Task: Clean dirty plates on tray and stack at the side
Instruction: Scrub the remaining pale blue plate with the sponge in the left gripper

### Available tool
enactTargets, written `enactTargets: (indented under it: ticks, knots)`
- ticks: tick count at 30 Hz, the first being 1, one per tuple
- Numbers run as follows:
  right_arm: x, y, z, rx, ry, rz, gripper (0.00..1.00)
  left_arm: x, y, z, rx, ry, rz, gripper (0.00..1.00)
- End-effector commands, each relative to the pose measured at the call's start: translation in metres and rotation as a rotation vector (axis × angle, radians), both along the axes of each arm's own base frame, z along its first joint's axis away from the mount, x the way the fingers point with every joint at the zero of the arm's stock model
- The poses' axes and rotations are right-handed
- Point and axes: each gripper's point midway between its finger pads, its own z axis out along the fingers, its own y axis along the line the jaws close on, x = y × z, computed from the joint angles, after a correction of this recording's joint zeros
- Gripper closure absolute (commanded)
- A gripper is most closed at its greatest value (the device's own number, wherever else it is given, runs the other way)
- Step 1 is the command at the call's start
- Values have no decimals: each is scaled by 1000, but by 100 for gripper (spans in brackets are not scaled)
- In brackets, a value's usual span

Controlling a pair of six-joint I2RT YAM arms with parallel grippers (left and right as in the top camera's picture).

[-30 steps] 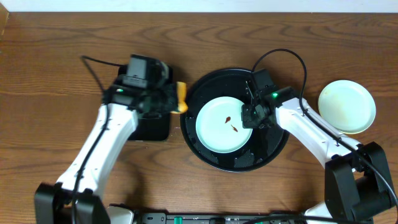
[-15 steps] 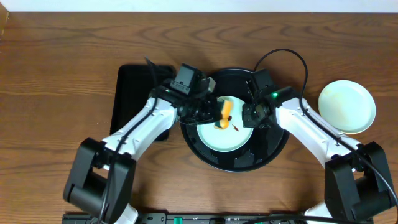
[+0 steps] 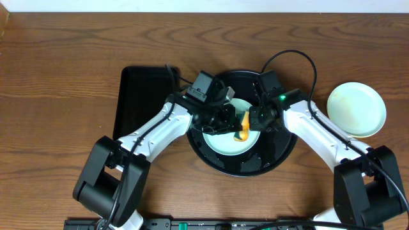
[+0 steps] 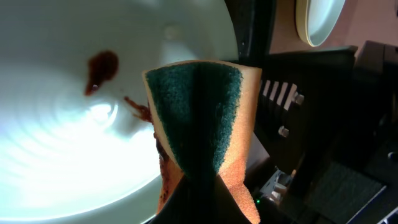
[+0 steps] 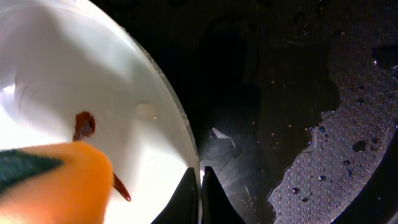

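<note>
Black round tray [image 3: 255, 163] sits mid-table in the overhead view, with a mint plate [image 3: 220, 142] on it. The left gripper [image 3: 238, 121] pinches an orange sponge [image 3: 243, 128] over the plate. The right gripper [image 3: 259, 118] is at the plate's right rim. A second plate [image 3: 356, 108] lies on the table [image 3: 64, 64] to the right, and a small tray [image 3: 137, 96] lies to the left.

Left wrist view: the fingers clamp the folded sponge, green face showing, above the plate beside brown smears [image 4: 102, 65].

Right wrist view: the fingers are pressed together on the plate's rim, with wet tray to the right.
</note>
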Motion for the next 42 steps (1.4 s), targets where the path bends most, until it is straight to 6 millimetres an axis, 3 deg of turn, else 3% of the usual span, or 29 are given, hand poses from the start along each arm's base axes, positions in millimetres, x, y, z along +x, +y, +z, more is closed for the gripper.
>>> enactTargets:
  ticks: [1,10,24,29,42]
  knots:
    - [0,-4,-4,-18,6,-17,99,-8,-4,-7,1,47,-3,92]
    - [-1,-4,-4,-20,9,-17,99,-12,-6,-14,18,72,-2,92]
    - [-5,-5,-5,-27,23,-15,99,-27,-21,-47,37,139,-53,92]
    - [-11,-8,-6,-38,47,-13,99,-13,-5,-71,171,82,11,92]
    - [-25,-14,-8,-70,104,1,99,18,21,-80,249,14,116,92]
